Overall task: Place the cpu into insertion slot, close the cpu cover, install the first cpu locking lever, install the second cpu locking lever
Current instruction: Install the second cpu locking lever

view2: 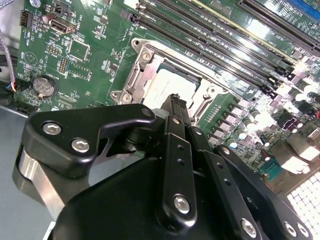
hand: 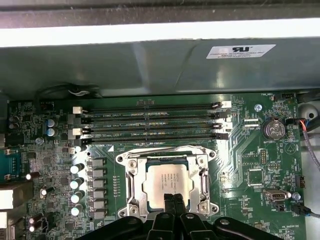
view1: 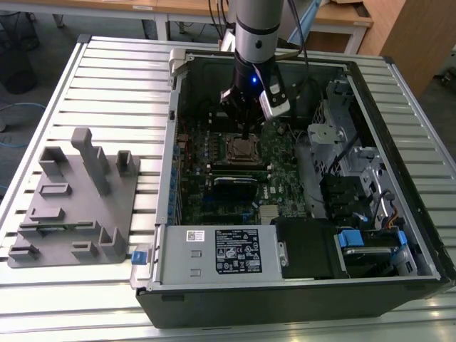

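Cpu [hand: 169, 182] sits in the insertion slot [hand: 131, 176], silver top showing through the cpu cover [hand: 204, 176], which looks closed down around it. Fingers [hand: 170, 204] pressed together, holding nothing, tips at the chip's near edge. Beyond lie the long memory slots [hand: 152, 120], then the case wall [hand: 150, 65]. Risk, as I judge it: tips pushing on the chip or frame off-centre could tilt it and bend socket pins.

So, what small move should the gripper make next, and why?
Probably a slight lift: the gripper sits at the edge of the cpu, which already lies in the insertion slot, and the cpu cover seems flat around it.
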Tool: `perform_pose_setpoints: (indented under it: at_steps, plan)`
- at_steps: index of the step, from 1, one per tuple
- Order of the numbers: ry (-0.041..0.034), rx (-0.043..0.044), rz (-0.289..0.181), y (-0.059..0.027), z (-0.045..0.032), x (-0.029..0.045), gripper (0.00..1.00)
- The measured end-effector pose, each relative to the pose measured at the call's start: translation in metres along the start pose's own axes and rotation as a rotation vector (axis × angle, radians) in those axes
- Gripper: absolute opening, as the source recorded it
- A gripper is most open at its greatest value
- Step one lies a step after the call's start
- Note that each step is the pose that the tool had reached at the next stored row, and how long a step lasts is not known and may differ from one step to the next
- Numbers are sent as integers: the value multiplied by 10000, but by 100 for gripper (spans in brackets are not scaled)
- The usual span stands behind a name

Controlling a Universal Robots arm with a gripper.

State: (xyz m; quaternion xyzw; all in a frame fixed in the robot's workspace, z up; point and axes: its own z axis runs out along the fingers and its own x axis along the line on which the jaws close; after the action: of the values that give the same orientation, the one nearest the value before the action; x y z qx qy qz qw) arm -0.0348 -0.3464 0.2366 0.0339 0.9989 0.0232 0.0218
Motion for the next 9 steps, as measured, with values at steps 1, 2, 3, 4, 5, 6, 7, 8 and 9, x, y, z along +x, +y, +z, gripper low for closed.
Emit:
perform_pose_setpoints:
  at_steps: [1, 2, 3, 4, 5, 6, 7, 8, 9]
  plan:
    - [0, 2, 0, 0, -1, 0, 11]
    - [1, 2, 0, 0, -2, 0, 11]
    - [1, 1, 0, 0, -2, 0, 11]
    - [1, 1, 0, 0, -3, 0, 11]
    - [1, 3, 0, 0, -5, 0, 11]
    - [3, 6, 0, 0, -9, 0, 11]
    - [2, 5, 0, 0, -12, 0, 11]
    - [0, 1, 0, 1, -15, 0, 11]
    - [1, 2, 0, 1, -19, -1, 11]
